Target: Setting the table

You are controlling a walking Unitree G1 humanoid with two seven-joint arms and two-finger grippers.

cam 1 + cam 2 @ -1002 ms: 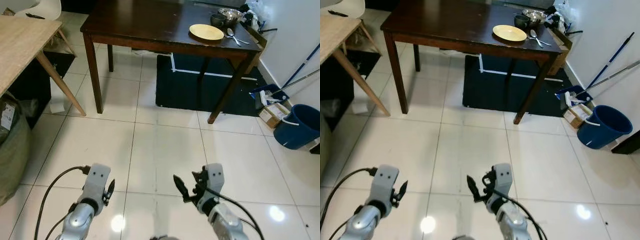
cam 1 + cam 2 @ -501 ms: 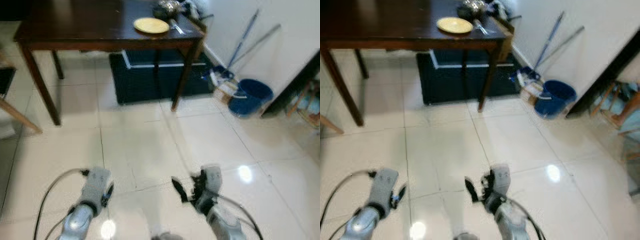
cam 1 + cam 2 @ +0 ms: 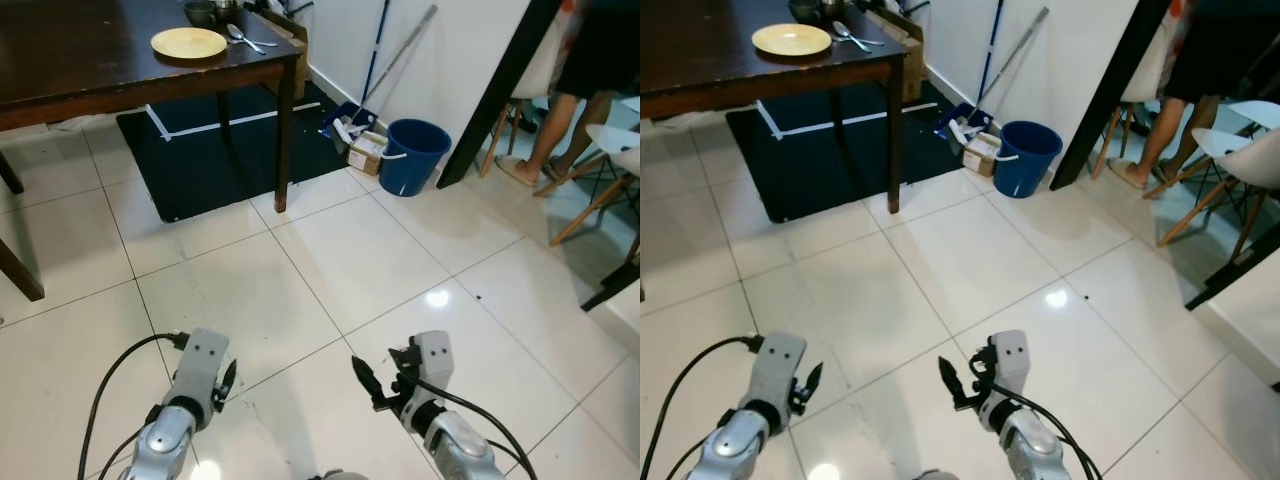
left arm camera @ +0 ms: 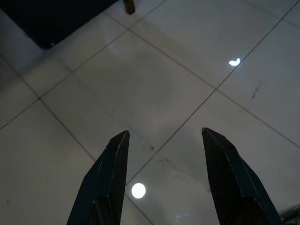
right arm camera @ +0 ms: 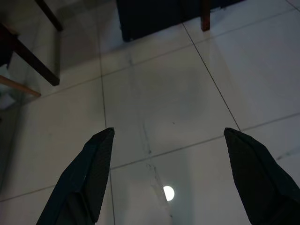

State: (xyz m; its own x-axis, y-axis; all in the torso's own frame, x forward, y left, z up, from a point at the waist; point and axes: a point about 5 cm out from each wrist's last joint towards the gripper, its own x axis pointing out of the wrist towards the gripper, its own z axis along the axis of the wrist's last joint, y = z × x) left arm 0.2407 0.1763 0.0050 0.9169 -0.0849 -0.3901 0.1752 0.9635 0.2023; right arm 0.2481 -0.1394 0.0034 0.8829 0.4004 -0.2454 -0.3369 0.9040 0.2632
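Observation:
A dark wooden table [image 3: 80,65] stands at the far left, several tiles away from me. Near its right corner lies a yellow plate [image 3: 188,42], with two spoons [image 3: 245,39] beside it and a dark bowl [image 3: 199,12] behind it. Both arms are held low over the white tiled floor. My left gripper [image 4: 164,133] is open with nothing between its fingers, and only floor tiles lie beneath it. My right gripper [image 5: 168,133] is open wide and holds nothing; it hangs over the tiles too.
A dark rug [image 3: 210,150] lies under the table. A blue bucket [image 3: 413,156], a small box and mop handles [image 3: 395,55] stand by the wall. At the far right are a person's legs [image 3: 590,85] and white chairs [image 3: 610,150]. A dark post [image 3: 495,90] leans there.
The camera has swung to the right: the table has slid to the picture's left, and the chairs and person have come into view. Both grippers stay open and low.

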